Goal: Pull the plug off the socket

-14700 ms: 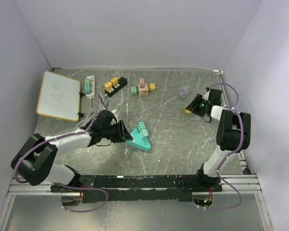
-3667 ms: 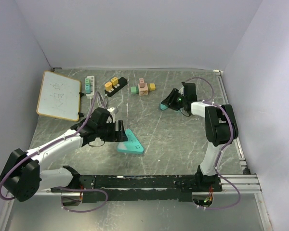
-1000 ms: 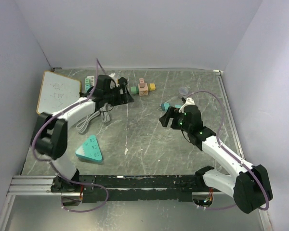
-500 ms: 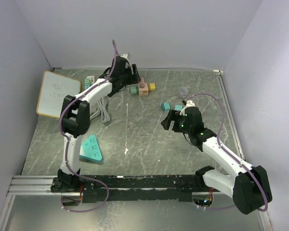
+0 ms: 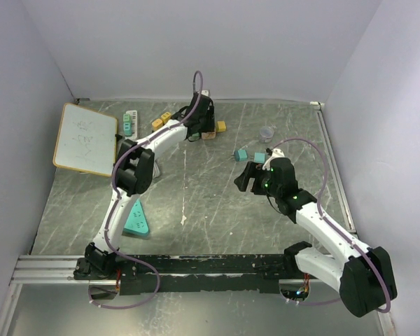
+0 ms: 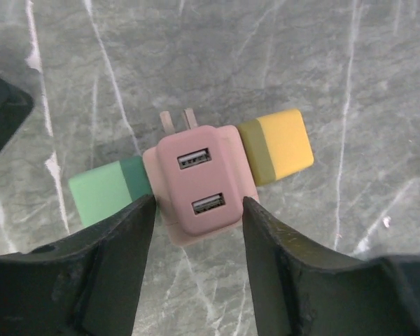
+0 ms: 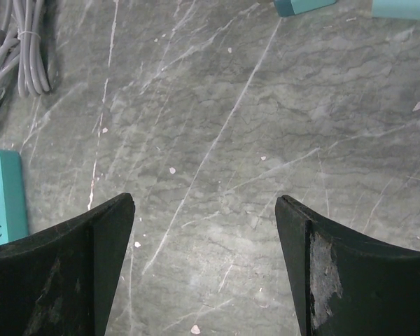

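Adapter (image 6: 199,185) between left tool (image 6: 197,204) fingers

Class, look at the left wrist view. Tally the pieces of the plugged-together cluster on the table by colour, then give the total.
pink pieces: 2
green plug: 1
yellow plug: 1
Total: 4

The pink socket block (image 6: 199,190) lay flat on the tabletop (image 6: 350,63), toward its far side, with a pink plug on top, its two USB ports facing up, and two metal prongs jutting from one end. A green plug (image 6: 108,197) was joined to one side of it, and a yellow plug (image 6: 278,143) to the opposite side.
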